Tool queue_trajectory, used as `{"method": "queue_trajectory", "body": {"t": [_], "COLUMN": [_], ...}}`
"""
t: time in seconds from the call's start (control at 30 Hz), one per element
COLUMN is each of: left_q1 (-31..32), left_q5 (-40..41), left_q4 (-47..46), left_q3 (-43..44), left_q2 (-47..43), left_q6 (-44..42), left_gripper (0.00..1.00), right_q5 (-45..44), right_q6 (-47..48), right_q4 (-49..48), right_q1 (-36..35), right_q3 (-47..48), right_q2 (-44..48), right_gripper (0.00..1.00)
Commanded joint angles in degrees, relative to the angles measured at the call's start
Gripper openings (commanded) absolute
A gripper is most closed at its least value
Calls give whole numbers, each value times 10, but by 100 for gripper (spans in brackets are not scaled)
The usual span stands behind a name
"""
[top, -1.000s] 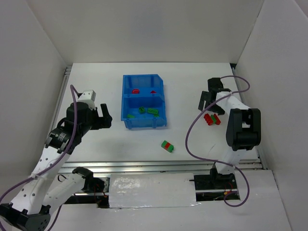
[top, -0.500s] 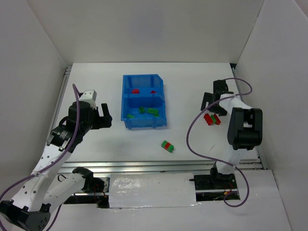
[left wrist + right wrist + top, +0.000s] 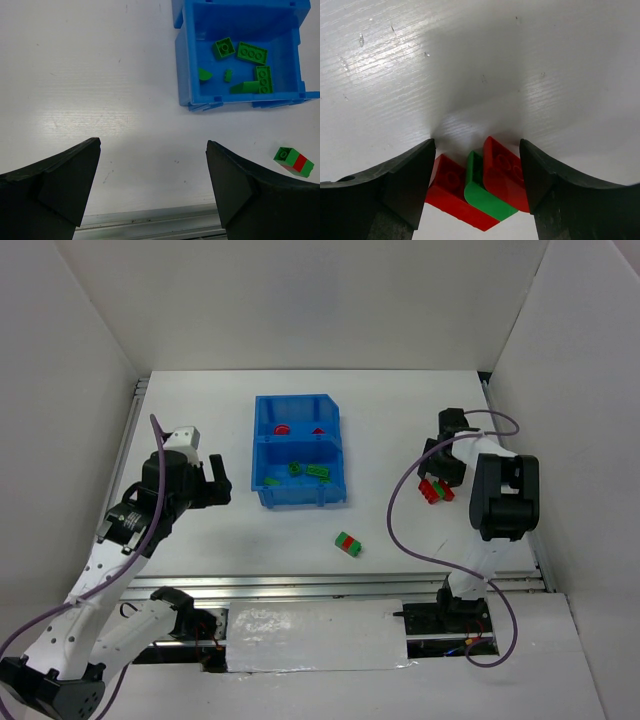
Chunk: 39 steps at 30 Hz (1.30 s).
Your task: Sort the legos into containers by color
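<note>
- Red-green-red lego cluster [image 3: 480,187] lies on the right side of the desk [image 3: 200,410]. The right hand [image 3: 476,160] straddles it, fingers parted just wider than the bricks; contact unclear.
- Green legos [image 3: 251,52] sit in the near compartment of the blue bin [image 3: 300,502], red legos [image 3: 282,428] in the far one.
- A green-red-green cluster [image 3: 348,543] lies on the desk in front of the bin.
- Left hand [image 3: 152,150] hovers wide open, left of the bin.

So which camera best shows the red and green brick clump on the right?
The right wrist view: the clump sits close up, framed by the right gripper, two red bricks and one green. The top view shows it only small; the left wrist view misses it.
</note>
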<state>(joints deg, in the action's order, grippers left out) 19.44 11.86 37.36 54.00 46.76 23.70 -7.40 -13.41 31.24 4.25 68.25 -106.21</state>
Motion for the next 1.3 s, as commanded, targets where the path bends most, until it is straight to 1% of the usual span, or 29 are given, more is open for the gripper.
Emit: {"method": "queue_trajectory", "body": {"t": [0.0, 0.03, 0.07, 0.23, 0.3, 0.43, 0.47, 0.53, 0.57, 0.67, 0.73, 0.87, 0.93, 0.97, 1.0, 1.03, 1.13, 1.2, 1.27], "left_q1": [3, 3, 3, 3, 3, 3, 3, 3, 3, 3, 3, 3, 3, 3, 3, 3, 3, 3, 3], "left_q5": [12, 12, 12, 12, 11, 12, 12, 13, 14, 16, 17, 17, 16, 17, 16, 15, 13, 13, 12], "left_q4": [-12, -12, -13, -12, -13, -12, -12, -12, -12, -12, -12, -12, -12, -12, -12, -12, -12, -12, -13], "left_q3": [4, 4, 4, 5, 4, 4, 4, 4, 4, 4, 4, 4, 4, 4, 4, 3, 4, 4, 3], "left_q2": [-9, -11, -12, -14, -17, -22, -23, -26, -26, -28, -29, -32, -32, -33, -33, -33, -34, -37, -40], "left_q6": [-9, -9, -9, -9, -9, -9, -9, -9, -8, -9, -9, -9, -8, -9, -8, -9, -9, -9, -9], "left_gripper": [99, 99, 99, 99, 100, 100, 99, 99, 99, 99, 99, 99, 99, 100, 99, 100, 100, 99, 99], "right_q5": [-25, -26, -24, -23, -31, -28, -25, -15, -10, 16, 39, 85, 93, 99, 97, 94, 82, 89, 112], "right_q6": [-19, -21, -26, -49, -67, -86, -93, -98, -105, -123, -133, -158, -170, -173, -178, -185, -202, -201, -187], "right_q4": [27, 29, 30, 16, 15, 7, 8, 7, 7, -1, -10, -39, -50, -53, -61, -67, -98, -105, -112], "right_q1": [-13, -14, -15, -16, -16, -17, -17, -17, -19, -19, -18, -20, -21, -22, -25, -25, -26, -25, -26], "right_q3": [5, 4, 0, -35, -42, -53, -52, -51, -50, -50, -52, -68, -78, -80, -87, -93, -121, -130, -136], "right_q2": [25, 29, 34, 56, 56, 66, 67, 68, 66, 66, 67, 83, 89, 95, 101, 108, 164, 184, 214], "right_gripper": [75, 74, 71, 61, 55, 51, 48, 46, 40, 33, 31, 24, 25, 31, 39, 42, 48, 50, 57]}}
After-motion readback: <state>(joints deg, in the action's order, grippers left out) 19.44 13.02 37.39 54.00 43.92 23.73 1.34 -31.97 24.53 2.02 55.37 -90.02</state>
